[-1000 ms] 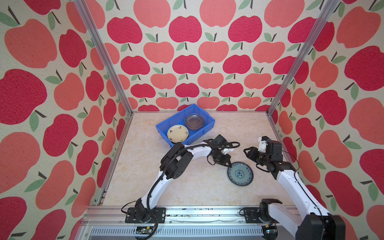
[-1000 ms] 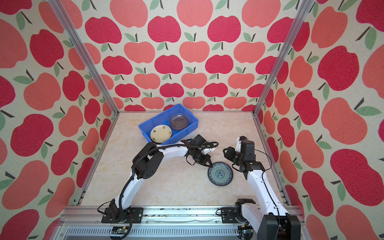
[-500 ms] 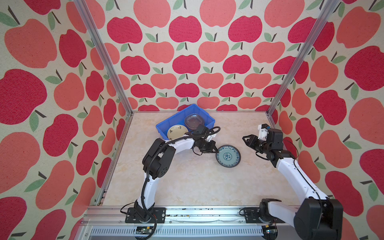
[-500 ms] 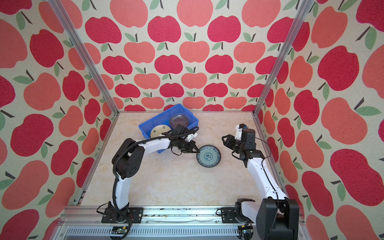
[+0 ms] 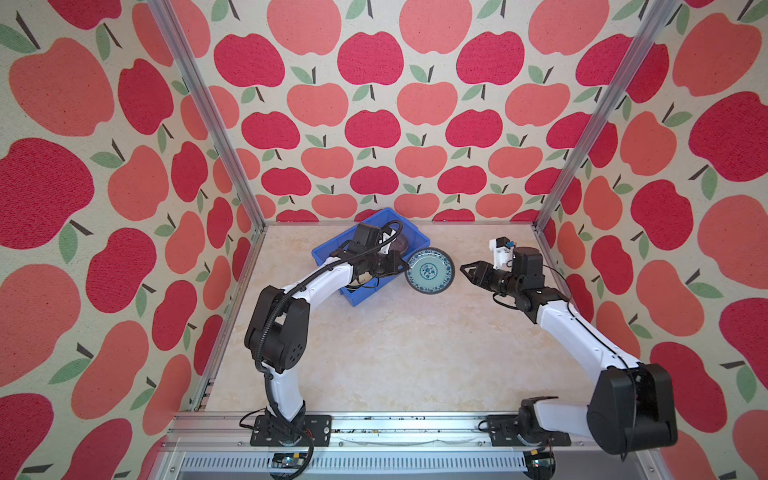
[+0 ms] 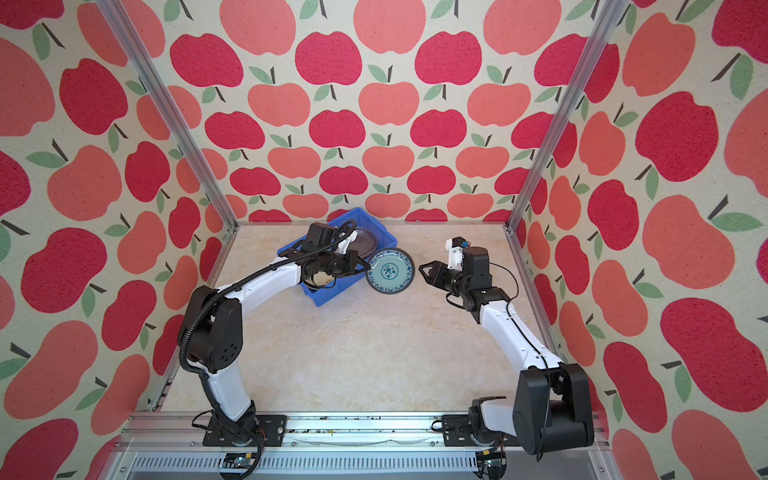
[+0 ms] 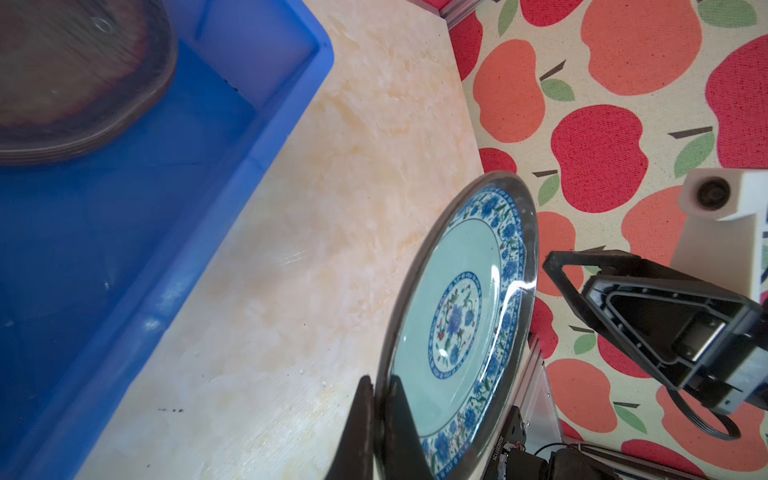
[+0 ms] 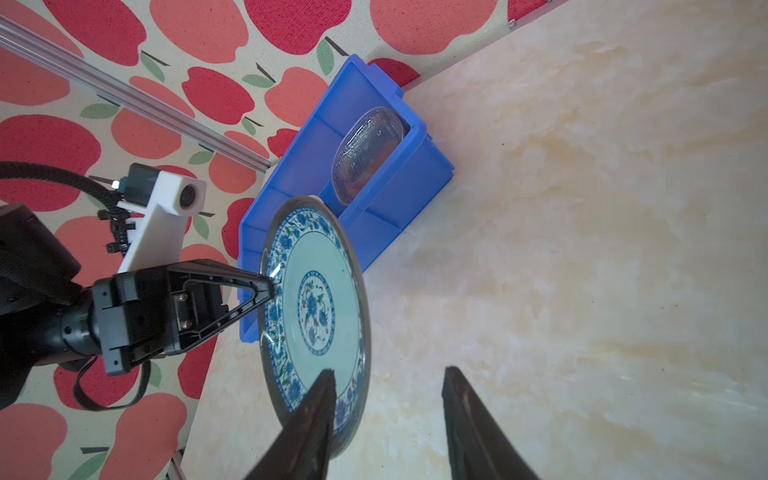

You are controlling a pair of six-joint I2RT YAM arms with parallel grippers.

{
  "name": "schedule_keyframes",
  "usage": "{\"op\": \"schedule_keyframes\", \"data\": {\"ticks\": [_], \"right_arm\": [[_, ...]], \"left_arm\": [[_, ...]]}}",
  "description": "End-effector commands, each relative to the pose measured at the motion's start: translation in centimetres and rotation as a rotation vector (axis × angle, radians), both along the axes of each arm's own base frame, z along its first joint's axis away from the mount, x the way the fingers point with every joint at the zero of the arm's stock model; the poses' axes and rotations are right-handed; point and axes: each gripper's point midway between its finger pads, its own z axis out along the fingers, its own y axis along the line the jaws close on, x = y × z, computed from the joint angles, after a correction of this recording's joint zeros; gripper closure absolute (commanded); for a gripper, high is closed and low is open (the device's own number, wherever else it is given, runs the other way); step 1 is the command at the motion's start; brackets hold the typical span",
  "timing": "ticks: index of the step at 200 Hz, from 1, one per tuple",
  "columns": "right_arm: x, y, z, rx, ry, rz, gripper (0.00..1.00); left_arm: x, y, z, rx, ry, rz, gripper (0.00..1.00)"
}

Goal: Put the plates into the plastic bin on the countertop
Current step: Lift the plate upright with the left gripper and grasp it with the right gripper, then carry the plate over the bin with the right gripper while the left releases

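I had the blue-white patterned plate (image 5: 430, 271) pinched at its rim in the left claw (image 5: 403, 268), whose jaws were closed tight with the plate's edge between them. The plate was round and glossy, with a pale aqua well, a small blue floral medallion at its centre, a band of blue flowers and scrolls on white around the border, and a thin dark outer edge. In both top views its face was turned up toward the camera, and highlights ran along the rim in the left wrist view (image 7: 457, 316).

The plate sat just beside the plastic bin (image 5: 361, 296), at the bin's right-hand side, with its edge overlapping the bin's rim in a top view (image 6: 390, 271). The bin was bright blue and stood at an angle near the back of the table (image 5: 395, 353). Inside it, at the far end, lay clear glass plates (image 8: 368, 153) stacked together, ribbed and rounded at the corners.

My right claw (image 5: 467, 270) was empty, jaws parted, pointed at the plate's opposite rim and apart from it by a small gap.
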Motion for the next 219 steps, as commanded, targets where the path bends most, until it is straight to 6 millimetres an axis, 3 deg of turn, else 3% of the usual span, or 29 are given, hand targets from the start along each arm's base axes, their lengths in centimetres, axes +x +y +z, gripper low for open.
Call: {"op": "schedule_keyframes", "data": {"ticks": [1, 73, 91, 126, 159, 163, 171, 181, 183, 219], "right_arm": [[0.7, 1.5, 1.4, 0.04, -0.035, 0.031, 0.56], [1.2, 5.5, -1.0, 0.036, 0.023, 0.122, 0.58], [1.3, 6.2, -0.9, 0.05, 0.021, 0.136, 0.65], [1.5, 6.7, -0.4, 0.045, 0.013, 0.145, 1.0], [2.0, 7.2, -0.4, 0.043, 0.019, 0.153, 1.0], [2.1, 7.3, -0.3, 0.044, 0.017, 0.154, 1.0], [2.4, 7.7, -0.1, 0.046, 0.016, 0.159, 1.0], [3.1, 8.1, 0.2, 0.042, 0.02, 0.158, 1.0], [3.3, 8.2, 0.2, 0.039, 0.024, 0.156, 1.0], [6.7, 11.9, 1.9, -0.065, 0.011, 0.21, 1.0]], "left_arm": [[0.4, 0.8, 2.1, -0.045, -0.042, 0.024, 1.0], [0.1, 1.5, 2.9, -0.065, -0.057, 0.031, 1.0], [-0.1, 1.7, 2.7, -0.058, -0.054, 0.031, 1.0], [-0.5, 2.2, 2.3, -0.039, -0.056, 0.045, 1.0], [-0.4, 2.8, 2.0, -0.009, -0.056, 0.065, 1.0], [-0.4, 2.9, 1.9, -0.003, -0.054, 0.07, 0.9], [-0.2, 3.3, 1.7, 0.013, -0.053, 0.086, 0.57], [0.0, 3.7, 1.5, 0.03, -0.062, 0.109, 0.07], [0.0, 3.8, 1.5, 0.033, -0.064, 0.115, 0.01], [0.2, 7.4, 2.1, 0.121, -0.157, 0.281, 0.01]]}}
